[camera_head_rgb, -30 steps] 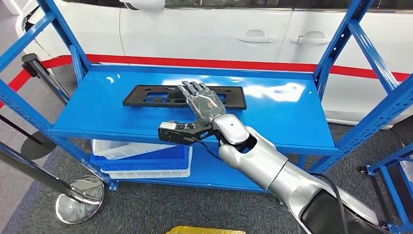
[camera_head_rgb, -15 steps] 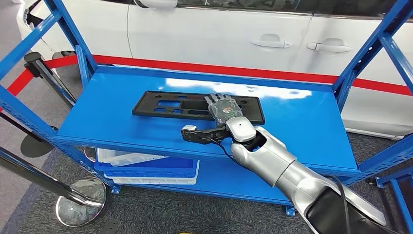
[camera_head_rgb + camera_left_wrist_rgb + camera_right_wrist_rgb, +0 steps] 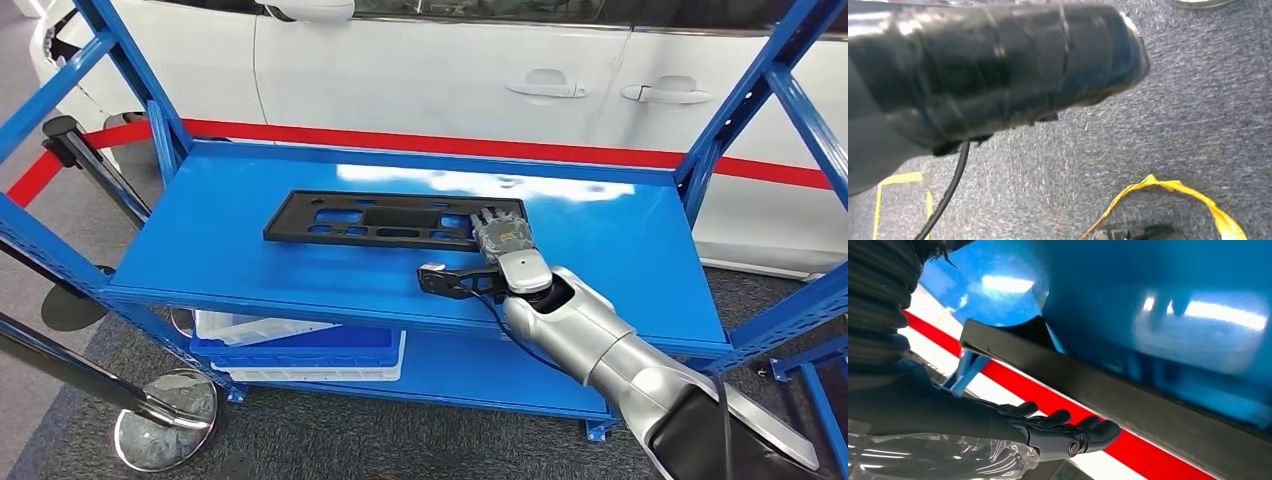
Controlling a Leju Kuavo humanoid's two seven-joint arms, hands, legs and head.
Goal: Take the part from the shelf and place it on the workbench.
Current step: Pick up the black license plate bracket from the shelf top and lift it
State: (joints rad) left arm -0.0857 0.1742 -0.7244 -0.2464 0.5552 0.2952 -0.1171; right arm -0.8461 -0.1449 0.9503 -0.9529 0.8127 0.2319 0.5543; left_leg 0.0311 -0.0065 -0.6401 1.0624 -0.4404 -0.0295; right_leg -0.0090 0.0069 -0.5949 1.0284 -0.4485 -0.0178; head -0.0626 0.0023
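The part (image 3: 380, 220) is a long, flat black plastic plate with cut-outs. It lies on the top board of the blue shelf (image 3: 230, 265). My right hand (image 3: 503, 240) reaches in over the shelf's front edge, and its straight fingers lie over the plate's right end. The wrist camera sticks out sideways above the blue board. In the right wrist view the plate's edge (image 3: 1128, 390) runs as a black bar past the outstretched fingers (image 3: 1088, 432), which close on nothing.
A white car (image 3: 430, 80) and a red stripe stand right behind the shelf. Blue uprights (image 3: 745, 95) frame both ends. Blue and white bins (image 3: 300, 345) sit on the lower board. A chrome stanchion base (image 3: 165, 415) stands on the grey carpet at left.
The camera has shifted a little. My right hand has slid from the middle of the plate to its right end and lies lower over it. The plate has stayed put.
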